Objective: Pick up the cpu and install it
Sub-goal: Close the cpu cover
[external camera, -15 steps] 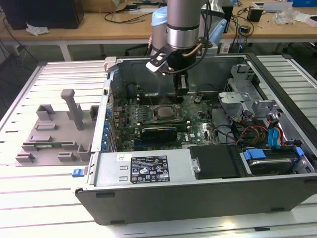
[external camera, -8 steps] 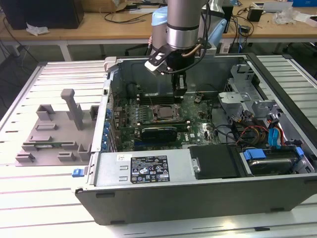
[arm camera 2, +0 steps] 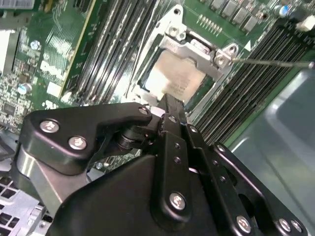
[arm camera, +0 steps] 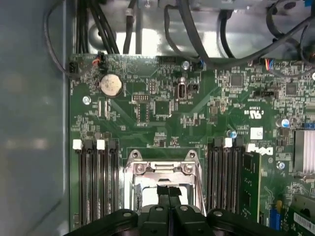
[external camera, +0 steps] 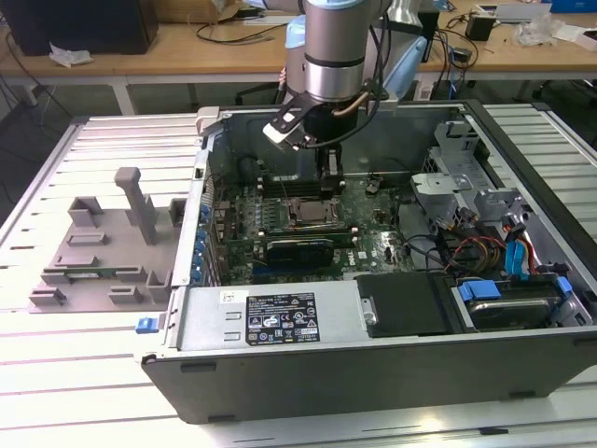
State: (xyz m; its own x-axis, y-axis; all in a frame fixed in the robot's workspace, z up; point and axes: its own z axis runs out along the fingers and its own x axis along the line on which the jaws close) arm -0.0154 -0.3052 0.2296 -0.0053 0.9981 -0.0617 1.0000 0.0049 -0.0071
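- Silvery-white metal marks the cpu (arm camera 2: 174,78), lying flat inside the metal-framed socket (arm camera 2: 197,46) on the green motherboard (arm camera: 162,108), between two banks of memory slots (arm camera 2: 113,49).
- In the second wrist view the pincer (arm camera 2: 170,105) points down at the socket. Its tips cover the edge of the cpu that lies nearest the wrist.
- The fingers look pressed together, with a thin seam between them in the first wrist view (arm camera: 170,191) and nothing visibly clamped. Whether the tips touch the chip or hang just above it, I cannot tell.
- The relation that matters: the cpu sits straight below the tips and slightly forward of them, so it is essentially on the pincer's own axis, not off to a side.
- The chip is roughly square, with no real long axis. Its sides run parallel to the memory slots, and the finger seam runs the same way.
- In the exterior view the arm reaches down into the open computer case (external camera: 280,364), with the pincer (external camera: 328,173) just above the socket.
- The grey fixture tray (external camera: 93,252) stands well apart on the bench (external camera: 56,392), toward the exterior view's left.
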